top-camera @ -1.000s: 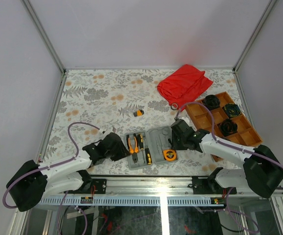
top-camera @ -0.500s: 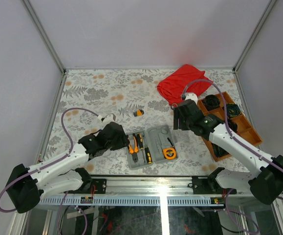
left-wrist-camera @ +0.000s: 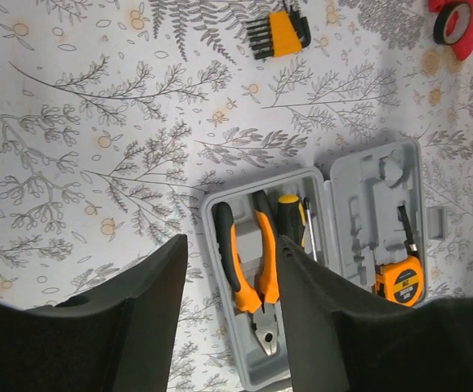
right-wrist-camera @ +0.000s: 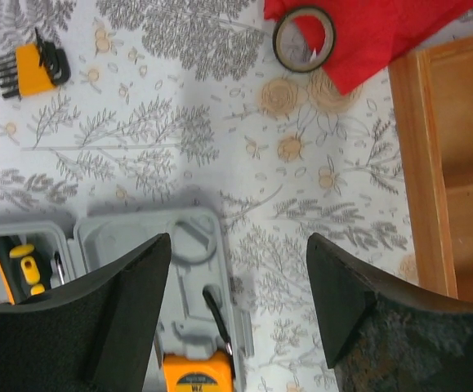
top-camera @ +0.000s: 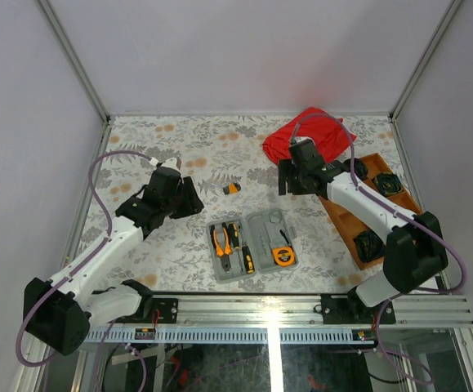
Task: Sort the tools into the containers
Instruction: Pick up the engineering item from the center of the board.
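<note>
Floral tablecloth (left-wrist-camera: 97,122) lies under spread left claw (left-wrist-camera: 229,269) and spread right claw (right-wrist-camera: 238,269); tape measure (right-wrist-camera: 197,373) cropped.

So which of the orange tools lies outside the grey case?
The small orange hex-key set, alone on the floral table beyond the case; the pliers, screwdriver and tape measure all sit inside it.

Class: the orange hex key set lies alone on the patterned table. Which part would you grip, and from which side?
Probably the orange holder of the hex key set, from straight above. It lies flat, with black keys sticking out at two opposite ends, so close across its two bare edges.
</note>
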Motion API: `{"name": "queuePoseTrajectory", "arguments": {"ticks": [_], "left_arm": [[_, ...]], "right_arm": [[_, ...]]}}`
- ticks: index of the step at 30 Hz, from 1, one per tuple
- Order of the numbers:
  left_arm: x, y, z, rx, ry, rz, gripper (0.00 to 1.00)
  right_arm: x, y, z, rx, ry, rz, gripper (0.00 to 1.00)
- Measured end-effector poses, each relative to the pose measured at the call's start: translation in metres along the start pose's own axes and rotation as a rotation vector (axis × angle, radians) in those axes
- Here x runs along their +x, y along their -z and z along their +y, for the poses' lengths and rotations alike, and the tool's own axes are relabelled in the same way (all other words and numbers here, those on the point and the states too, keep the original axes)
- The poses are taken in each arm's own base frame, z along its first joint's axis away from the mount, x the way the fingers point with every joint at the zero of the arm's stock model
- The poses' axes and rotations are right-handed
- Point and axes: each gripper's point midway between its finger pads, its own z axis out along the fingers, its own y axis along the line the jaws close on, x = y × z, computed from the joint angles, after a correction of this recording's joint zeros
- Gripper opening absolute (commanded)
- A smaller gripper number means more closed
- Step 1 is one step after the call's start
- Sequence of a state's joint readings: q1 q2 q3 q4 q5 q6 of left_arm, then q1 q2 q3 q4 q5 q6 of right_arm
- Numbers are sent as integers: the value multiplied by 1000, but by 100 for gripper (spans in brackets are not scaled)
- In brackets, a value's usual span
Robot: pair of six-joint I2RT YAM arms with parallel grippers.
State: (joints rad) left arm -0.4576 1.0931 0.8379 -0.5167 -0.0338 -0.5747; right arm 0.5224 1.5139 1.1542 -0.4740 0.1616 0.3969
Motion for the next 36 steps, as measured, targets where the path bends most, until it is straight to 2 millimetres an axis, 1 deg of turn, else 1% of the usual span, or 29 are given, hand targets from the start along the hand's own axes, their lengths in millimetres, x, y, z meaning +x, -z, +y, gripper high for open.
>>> {"name": "queuePoseTrajectory", "arguments": {"ticks": [2, 4, 9, 13, 15, 18, 22, 26, 33, 36], "left_arm": [[-2, 0, 3, -1, -12, 0, 45], [-3, 0, 5, 1, -20, 2, 46], [-5, 1, 9, -5, -33, -13, 53], [-3, 2, 16, -20, -29, -24, 54], [-4, 1, 20, -41, -29, -29, 54], [-5, -2, 31, -94, -35, -36, 54], [-6, -1, 39, -132, -42, -43, 55], [-7, -1, 41, -142, -45, -49, 55], [-9, -1, 44, -155, -48, -56, 55], [-9, -1, 44, -157, -48, -57, 55]], "right_arm": [[-5, -11, -2, -4, -17, 12, 74], [-11, -24, -9, 3, -44, 23, 74], [-18, -55, -28, 33, -94, 50, 73], [-19, -80, -32, 53, -99, 81, 72], [-20, -89, -33, 57, -99, 88, 71], [-21, -96, -34, 53, -96, 93, 68], [-28, -106, -38, 44, -96, 94, 67], [-35, -119, -39, 33, -89, 94, 66], [-37, -140, -39, 40, -64, 116, 67], [-38, -147, -39, 42, -55, 121, 66]]}}
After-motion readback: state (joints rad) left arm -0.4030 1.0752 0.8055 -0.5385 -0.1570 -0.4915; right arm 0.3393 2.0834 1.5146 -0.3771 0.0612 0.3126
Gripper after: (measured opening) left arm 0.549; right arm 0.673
